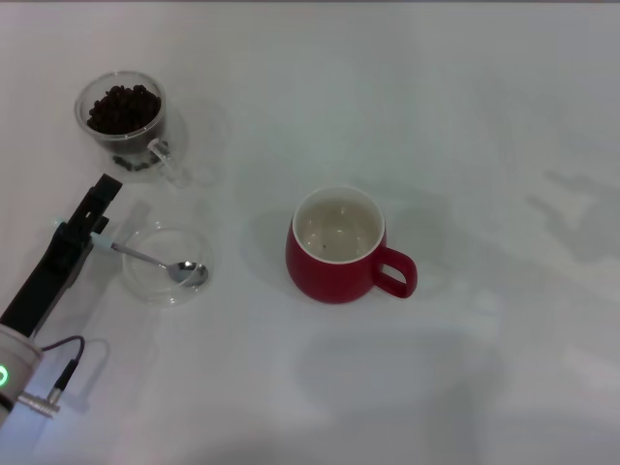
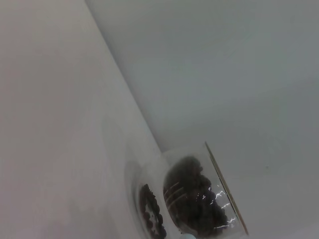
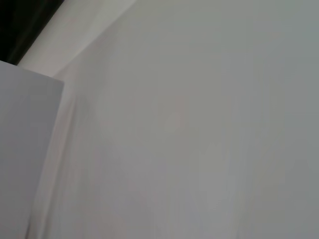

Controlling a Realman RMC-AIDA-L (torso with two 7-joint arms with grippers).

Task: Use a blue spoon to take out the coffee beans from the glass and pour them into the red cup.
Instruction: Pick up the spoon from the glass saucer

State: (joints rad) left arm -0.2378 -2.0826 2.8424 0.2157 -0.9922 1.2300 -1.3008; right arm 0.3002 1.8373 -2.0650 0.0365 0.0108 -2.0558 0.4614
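my left gripper [image 1: 97, 228] sits at the far left of the table [image 1: 465, 116], its dark fingers at the pale handle of the blue spoon [image 1: 160, 260]. whether they are already pinched on that handle or only beside it, i cannot tell. the spoon's silver bowl rests inside a shallow clear dish [image 1: 167, 264], empty.

just beyond my gripper stands the glass [image 1: 123, 118], filled with coffee beans [image 1: 123, 107], its small handle pointing toward the dish. to do this step well, i judge i need a firm hold near the handle's end, a straight lift so the bowl clears the dish rim, then a swing over the glass with the bowl angled down into the heap. the glass looks light and could tip if i push sideways.

further right, well apart from the dish, is the red cup [image 1: 337, 254], handle turned right, with only a speck or two showing on its white inside. open table lies between dish and cup, so the carry across looks free.

my right gripper is out of sight.
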